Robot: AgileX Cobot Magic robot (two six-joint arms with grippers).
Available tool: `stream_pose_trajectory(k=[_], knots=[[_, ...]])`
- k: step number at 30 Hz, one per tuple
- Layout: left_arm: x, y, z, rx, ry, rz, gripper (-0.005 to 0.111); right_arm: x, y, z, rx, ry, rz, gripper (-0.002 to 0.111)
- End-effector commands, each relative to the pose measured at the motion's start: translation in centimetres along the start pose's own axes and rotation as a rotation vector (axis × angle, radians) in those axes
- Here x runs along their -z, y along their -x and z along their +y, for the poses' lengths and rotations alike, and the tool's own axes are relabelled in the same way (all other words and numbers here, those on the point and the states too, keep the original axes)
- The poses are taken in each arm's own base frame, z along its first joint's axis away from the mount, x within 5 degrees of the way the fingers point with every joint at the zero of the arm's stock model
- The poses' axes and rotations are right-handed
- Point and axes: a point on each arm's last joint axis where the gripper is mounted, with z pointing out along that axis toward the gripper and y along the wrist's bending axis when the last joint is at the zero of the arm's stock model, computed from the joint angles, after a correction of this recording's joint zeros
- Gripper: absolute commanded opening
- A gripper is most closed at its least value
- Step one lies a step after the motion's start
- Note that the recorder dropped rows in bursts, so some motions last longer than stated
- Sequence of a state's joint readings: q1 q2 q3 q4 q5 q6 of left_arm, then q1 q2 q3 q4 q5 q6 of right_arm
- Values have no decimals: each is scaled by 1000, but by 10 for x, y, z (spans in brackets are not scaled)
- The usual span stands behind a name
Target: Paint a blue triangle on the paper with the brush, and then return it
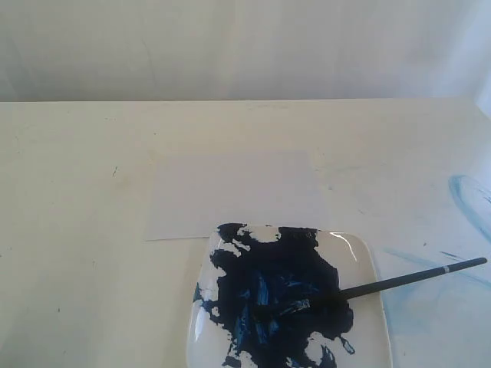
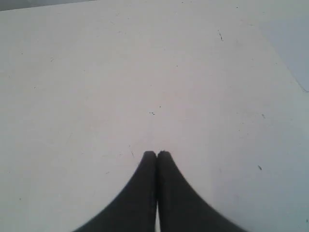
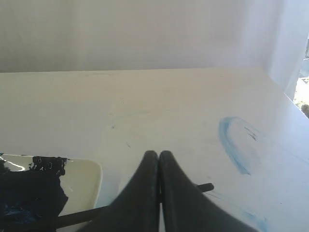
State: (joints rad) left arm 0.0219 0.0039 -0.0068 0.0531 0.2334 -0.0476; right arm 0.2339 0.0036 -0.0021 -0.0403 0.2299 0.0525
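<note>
Surface (image 1: pixel 77 230): cream and matte, with a few small dark specks, meeting a white backdrop (image 1: pixel 230 46) at the far edge.
Paper (image 1: pixel 238 192): a plain white sheet lying flat near the middle of the surface. Its near edge sits just behind the plate, and the near right part seems tucked behind the plate's rim.
Plate (image 1: pixel 359 257): a glossy white rounded square at the near edge of the exterior view, cut off by the frame.
Paint (image 1: pixel 276 284): a broad dark-blue smear over most of the plate, with lighter blue streaks in the middle.
Brush (image 1: pixel 376 286): lying down, not held. Its bristle end rests in the paint and its black handle slants out over the plate's right rim onto the surface, a silver band near the far tip.
Stains (image 1: pixel 468 199): pale-blue arcs and streaks on the surface to the right of the plate, one arc well beyond the handle's end.
Left fingers (image 2: pixel 140 193): pressed together, nothing between them, over bare surface. A cooler white patch in the corner of the left wrist view may be the paper, though the edge is too faint to be sure.
Right fingers (image 3: pixel 140 193): pressed together and empty, above the brush handle, which crosses beneath them in the right wrist view with the plate to one side.
</note>
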Motion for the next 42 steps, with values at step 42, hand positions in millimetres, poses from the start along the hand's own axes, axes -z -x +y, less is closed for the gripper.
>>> stream_pose_trajectory(k=[42], knots=[[-1,-2,0,-4,3,1,0,8,37,1,-539,83,-240,0]])
